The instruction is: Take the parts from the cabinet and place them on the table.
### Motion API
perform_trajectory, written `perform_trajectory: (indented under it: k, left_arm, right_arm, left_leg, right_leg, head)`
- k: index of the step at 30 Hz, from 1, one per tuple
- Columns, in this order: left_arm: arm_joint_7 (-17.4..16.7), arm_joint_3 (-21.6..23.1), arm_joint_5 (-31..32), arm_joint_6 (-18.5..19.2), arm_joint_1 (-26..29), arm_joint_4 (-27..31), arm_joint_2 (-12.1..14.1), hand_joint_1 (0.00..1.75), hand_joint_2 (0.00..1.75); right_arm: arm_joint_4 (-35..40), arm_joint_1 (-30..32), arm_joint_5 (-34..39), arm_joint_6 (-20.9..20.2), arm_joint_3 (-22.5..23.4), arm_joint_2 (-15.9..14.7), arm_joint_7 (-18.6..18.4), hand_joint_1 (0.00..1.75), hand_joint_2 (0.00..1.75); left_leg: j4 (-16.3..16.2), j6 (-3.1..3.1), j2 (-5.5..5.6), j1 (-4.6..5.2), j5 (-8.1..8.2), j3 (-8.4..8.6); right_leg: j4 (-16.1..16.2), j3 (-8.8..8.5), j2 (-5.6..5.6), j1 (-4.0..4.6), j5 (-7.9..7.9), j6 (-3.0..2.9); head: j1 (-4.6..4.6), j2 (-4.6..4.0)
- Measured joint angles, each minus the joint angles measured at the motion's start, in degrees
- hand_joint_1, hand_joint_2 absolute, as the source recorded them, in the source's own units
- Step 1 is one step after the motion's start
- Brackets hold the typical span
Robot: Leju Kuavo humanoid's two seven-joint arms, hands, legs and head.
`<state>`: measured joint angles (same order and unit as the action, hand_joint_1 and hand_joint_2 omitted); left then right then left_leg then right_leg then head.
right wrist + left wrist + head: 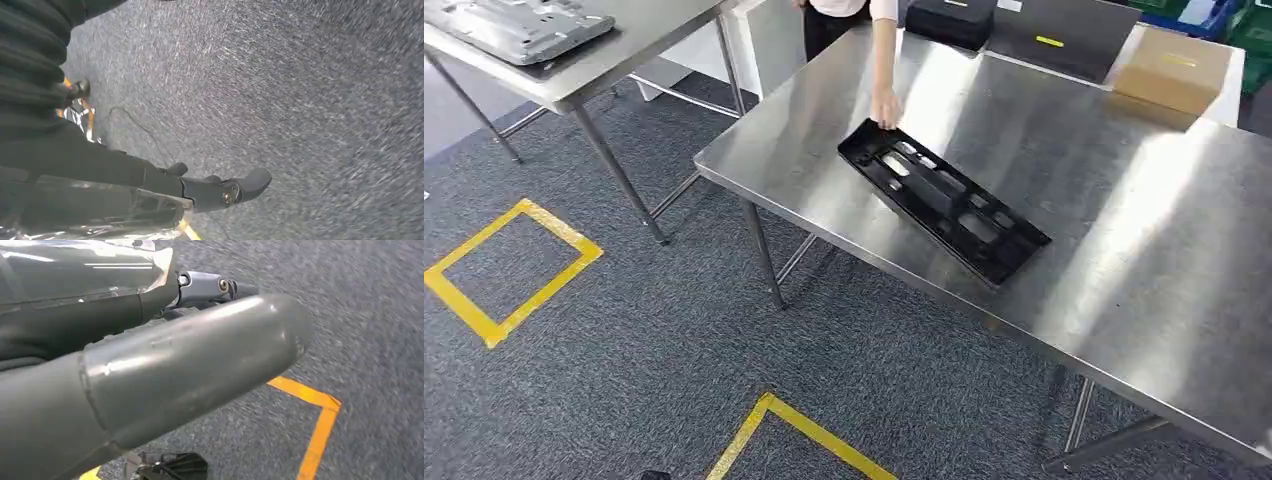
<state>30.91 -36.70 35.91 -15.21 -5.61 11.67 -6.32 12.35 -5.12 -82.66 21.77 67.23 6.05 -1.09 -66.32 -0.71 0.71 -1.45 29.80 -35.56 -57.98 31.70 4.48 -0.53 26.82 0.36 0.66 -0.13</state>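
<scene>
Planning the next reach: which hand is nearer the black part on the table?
Right, probably: the left hand and right hand both hang over carpet, short of the table, and the black part lies ahead, slightly to the right.

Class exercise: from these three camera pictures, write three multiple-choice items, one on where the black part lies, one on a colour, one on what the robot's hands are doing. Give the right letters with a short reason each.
1. Where does the black part lie?
A. on the carpet
B. on the steel table
C. on the cardboard box

2. What colour are the taped floor markings?
A. yellow
B. red
C. white

3. What do the robot's hands hold?
A. the black part
B. a box
C. nothing

Key: 1 B, the black part lies flat on the steel table, with a person's hand at its far end. 2 A, the floor markings are yellow on grey carpet. 3 C, the left robot hand and right robot hand hang over the carpet with nothing in them.
</scene>
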Motion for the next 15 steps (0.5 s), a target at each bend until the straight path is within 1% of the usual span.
perform_trajectory:
  k: [1, 2, 3, 4, 5, 6, 7, 8, 9, 10, 11, 12, 13, 14, 15]
  left_arm:
    - [0.0, 0.0, 0.0, 0.0, 0.0, 0.0, 0.0, 0.00, 0.00]
    - [-0.1, 0.0, 0.0, 0.1, 0.0, 0.0, 0.3, 0.00, 0.00]
    - [-0.2, 0.0, 0.1, 0.1, 0.0, 0.0, 0.2, 0.00, 0.00]
    - [-0.2, 0.0, 0.1, 0.1, -0.1, 0.0, 0.2, 0.00, 0.00]
    - [-0.2, 0.0, 0.1, 0.1, -0.2, 0.0, 0.2, 0.00, 0.00]
    - [-0.2, 0.0, 0.1, 0.2, -0.3, 0.0, 0.2, 0.00, 0.00]
    - [-0.2, 0.0, 0.1, 0.4, -0.4, 0.0, 0.1, 0.00, 0.00]
    - [-0.2, 0.0, 0.1, 0.4, -0.3, 0.0, 0.1, 0.00, 0.00]
    - [-0.2, 0.0, 0.1, 0.5, -0.3, 0.0, 0.1, 0.00, 0.00]
    - [-0.3, 0.0, 0.1, 0.6, -0.3, 0.0, 0.1, 0.00, 0.00]
    - [-0.4, 0.0, 0.1, 0.6, -0.2, 0.0, 0.0, 0.00, 0.00]
    - [-0.5, 0.0, 0.1, 0.6, -0.2, 0.0, 0.0, 0.00, 0.00]
    - [-0.5, 0.0, 0.1, 0.7, -0.2, 0.0, 0.0, 0.00, 0.00]
    - [-0.5, 0.0, 0.1, 0.7, -0.3, 0.0, -0.1, 0.00, 0.00]
    - [-0.6, 0.0, 0.1, 0.7, -0.3, 0.0, -0.2, 0.00, 0.00]
  right_arm:
    - [0.0, -0.1, -0.1, 0.0, 0.0, 0.0, 0.0, 0.00, 1.75]
    - [-0.1, -0.2, -0.1, 0.0, 0.0, 0.4, 0.0, 0.00, 1.75]
    - [-0.2, -0.3, -0.2, 0.1, 0.0, 0.4, -0.1, 0.00, 1.75]
    - [-0.2, -0.1, -0.2, 0.1, 0.0, 0.3, -0.1, 0.00, 1.75]
    - [-0.2, 0.0, -0.2, 0.1, 0.0, 0.3, -0.1, 0.00, 1.75]
    - [-0.2, 0.1, -0.3, 0.1, 0.0, 0.4, -0.1, 0.00, 1.75]
    - [-0.2, 0.1, -0.3, 0.1, 0.0, 0.3, -0.1, 0.00, 1.75]
    - [-0.2, 0.0, -0.4, 0.1, 0.0, 0.2, -0.2, 0.00, 1.75]
    - [-0.2, -0.1, -0.5, 0.1, 0.0, 0.3, -0.2, 0.00, 1.75]
    - [-0.2, -0.2, -0.5, 0.1, 0.0, 0.3, -0.3, 0.00, 1.75]
    - [-0.2, -0.2, -0.5, 0.1, 0.0, 0.3, -0.3, 0.00, 1.75]
    - [-0.2, -0.2, -0.5, 0.1, 0.0, 0.2, -0.4, 0.00, 1.75]
    - [-0.2, 0.0, -0.5, 0.0, 0.0, 0.2, -0.7, 0.00, 1.75]
    - [-0.2, 0.0, -0.5, 0.0, 0.0, 0.1, -0.9, 0.00, 1.75]
    - [-0.2, 0.1, -0.5, 0.0, 0.0, -0.1, -1.1, 0.00, 1.75]
  left_leg:
    - [4.9, -0.66, 2.08, 0.11, -2.26, 2.29]
    - [7.0, -1.24, 5.31, 0.06, -1.88, 3.29]
    - [7.5, -1.12, 4.28, 0.38, -2.18, 3.29]
    - [7.4, -1.11, 3.50, 0.75, -2.17, 3.32]
    - [7.4, -1.19, 3.15, 0.94, -2.17, 3.34]
    - [8.0, -1.43, 2.47, 0.98, -2.42, 3.51]
    - [9.1, -1.81, 1.43, 0.35, -3.09, 3.98]
    - [9.6, -2.05, 0.88, 0.52, -3.09, 4.30]
    - [9.6, -2.19, -0.10, 0.52, -3.08, 4.37]
    - [9.5, -2.21, -0.92, 0.60, -3.05, 4.37]
    - [9.5, -2.24, -1.83, 0.70, -3.00, 4.30]
    - [9.5, -2.25, -2.62, 0.70, -2.96, 4.26]
    - [9.5, -2.20, -3.34, 0.69, -2.92, 4.29]
    - [9.5, -2.07, -4.10, 0.65, -2.83, 4.35]
    - [9.5, -1.93, -4.73, 0.63, -2.74, 4.48]
  right_leg:
    - [0.0, -0.05, 0.72, -0.03, 0.00, 0.01]
    - [0.0, 0.11, 1.13, -0.04, -0.04, 0.10]
    - [-0.1, 0.34, 1.76, 0.11, -0.07, 0.18]
    - [0.0, 0.65, 2.18, -0.23, -0.22, 0.49]
    - [0.2, 0.83, 2.68, -0.42, -0.38, 0.76]
    - [0.5, 1.32, 3.27, -0.17, -0.56, 1.20]
    - [-0.3, 1.30, 1.69, 0.00, -0.23, 1.27]
    - [-2.1, 2.31, -1.28, 0.04, 0.91, 1.28]
    - [-5.8, 4.37, -2.63, 0.02, 2.91, 1.06]
    - [-9.8, 6.38, -3.15, -0.05, 4.66, 0.99]
    - [-14.2, 8.61, -3.49, -0.20, 6.19, 1.12]
    - [-16.7, 9.84, -3.67, -0.28, 6.72, 1.50]
    - [-16.4, 9.62, -3.82, -0.44, 6.14, 2.00]
    - [-13.1, 7.82, -4.11, -0.62, 4.52, 2.69]
    - [-8.1, 5.06, -4.77, -0.77, 2.57, 3.25]
  head:
    - [0.07, 0.00]
    - [-0.17, 0.00]
    - [-0.02, 0.00]
    - [0.13, 0.00]
    - [0.04, 0.00]
    - [0.09, 0.00]
    - [-0.04, 0.00]
    - [-0.08, 0.00]
    - [-0.31, 0.00]
    - [-0.31, 0.00]
    - [-0.22, 0.00]
    - [-0.33, 0.00]
    - [-0.28, 0.00]
    - [-0.35, 0.00]
    - [-0.31, 0.00]
